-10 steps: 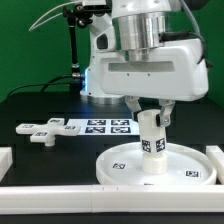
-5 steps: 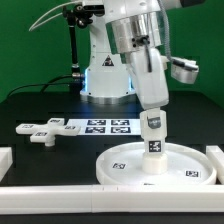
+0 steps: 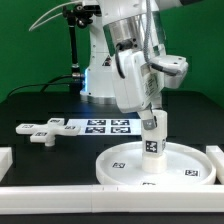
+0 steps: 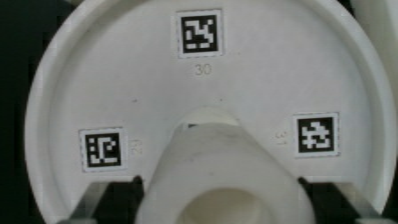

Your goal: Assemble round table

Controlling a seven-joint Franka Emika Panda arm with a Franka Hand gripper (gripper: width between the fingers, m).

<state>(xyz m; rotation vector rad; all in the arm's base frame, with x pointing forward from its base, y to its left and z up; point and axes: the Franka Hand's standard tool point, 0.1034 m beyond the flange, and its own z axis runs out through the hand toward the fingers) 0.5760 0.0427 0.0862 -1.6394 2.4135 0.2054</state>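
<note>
The large rimmed round disc [image 3: 120,165] lies flat near the front rail. The short cylindrical leg [image 3: 153,142] stands upright on the disc's middle, tags facing the camera. My gripper [image 3: 150,116] comes down from above and is shut on the leg's top. In the wrist view the leg [image 4: 222,160] sits between my gripper's [image 4: 222,200] dark fingers [image 4: 125,200], which press on both its sides, with the disc [image 4: 125,80] and its tags beneath. The cross-shaped base piece [image 3: 42,131] lies on the black table at the exterior view's left.
The marker board [image 3: 100,126] lies behind the disc, beside the base piece. White border rails run along the front [image 3: 60,195], the left [image 3: 5,158] and the right [image 3: 216,155]. The robot's base stands at the back.
My gripper and wrist have turned about the vertical axis while holding the leg. The leg stays upright on the same spot of the disc.
</note>
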